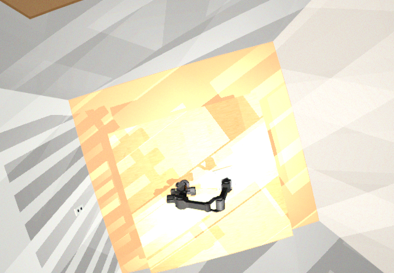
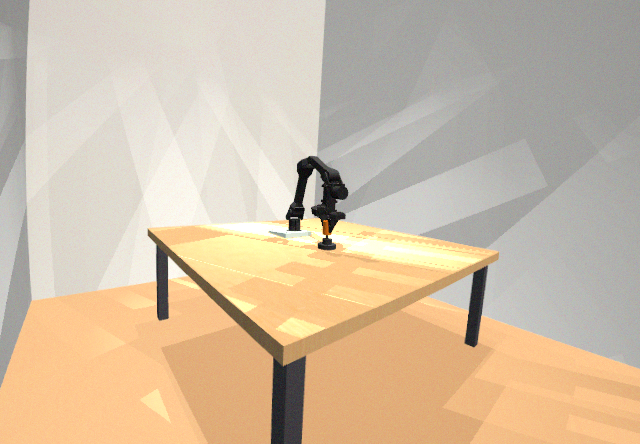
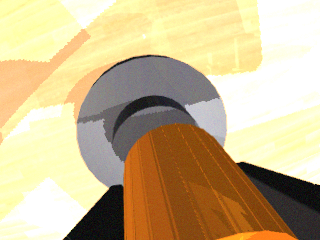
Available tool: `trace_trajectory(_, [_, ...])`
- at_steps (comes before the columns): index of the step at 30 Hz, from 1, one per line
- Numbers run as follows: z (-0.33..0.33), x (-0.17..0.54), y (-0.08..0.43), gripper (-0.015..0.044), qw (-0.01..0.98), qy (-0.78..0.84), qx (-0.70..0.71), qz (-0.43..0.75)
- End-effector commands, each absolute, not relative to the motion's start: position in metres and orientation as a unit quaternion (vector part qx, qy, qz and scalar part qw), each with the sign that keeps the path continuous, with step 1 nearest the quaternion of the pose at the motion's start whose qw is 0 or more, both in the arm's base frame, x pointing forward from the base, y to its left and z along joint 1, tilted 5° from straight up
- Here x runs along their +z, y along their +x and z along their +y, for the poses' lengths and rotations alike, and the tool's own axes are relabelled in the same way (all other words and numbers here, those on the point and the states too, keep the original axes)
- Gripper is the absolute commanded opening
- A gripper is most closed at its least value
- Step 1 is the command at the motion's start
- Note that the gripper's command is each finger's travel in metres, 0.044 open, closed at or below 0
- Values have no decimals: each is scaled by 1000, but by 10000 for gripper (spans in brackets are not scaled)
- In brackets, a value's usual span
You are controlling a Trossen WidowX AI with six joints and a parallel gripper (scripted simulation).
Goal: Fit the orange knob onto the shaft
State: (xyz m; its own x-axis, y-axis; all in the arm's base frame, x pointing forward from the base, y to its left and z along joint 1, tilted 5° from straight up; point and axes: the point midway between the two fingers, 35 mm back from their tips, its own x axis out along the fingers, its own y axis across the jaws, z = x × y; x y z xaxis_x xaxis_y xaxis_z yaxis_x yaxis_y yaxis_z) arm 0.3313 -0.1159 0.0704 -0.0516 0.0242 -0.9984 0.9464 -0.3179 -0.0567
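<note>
My fingers (image 2: 327, 226) are clamped on the orange knob (image 2: 326, 227) (image 3: 190, 185), one on either side. The knob stands upright above the round pedestal (image 2: 326, 244) (image 3: 100, 145); in the exterior view a short length of dark shaft (image 2: 326, 237) shows between its lower end and the pedestal, so the knob is not fully seated. Whether the shaft's tip has entered the hole, I cannot tell. The pedestal rests on the wooden counter (image 1: 178, 136) (image 2: 310, 284). My arm (image 1: 194, 204) (image 2: 300, 186) arches over from its base, near a pale plate (image 2: 290, 233).
</note>
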Motion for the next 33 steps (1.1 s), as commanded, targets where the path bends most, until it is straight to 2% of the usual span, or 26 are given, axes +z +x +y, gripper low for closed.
trace_trajectory(1, [-117,73,335,0,377,579,-598,406])
trace_trajectory(29, [-117,72,334,0,377,579,-598,406])
trace_trajectory(33, [-117,73,333,0,352,595,-615,380])
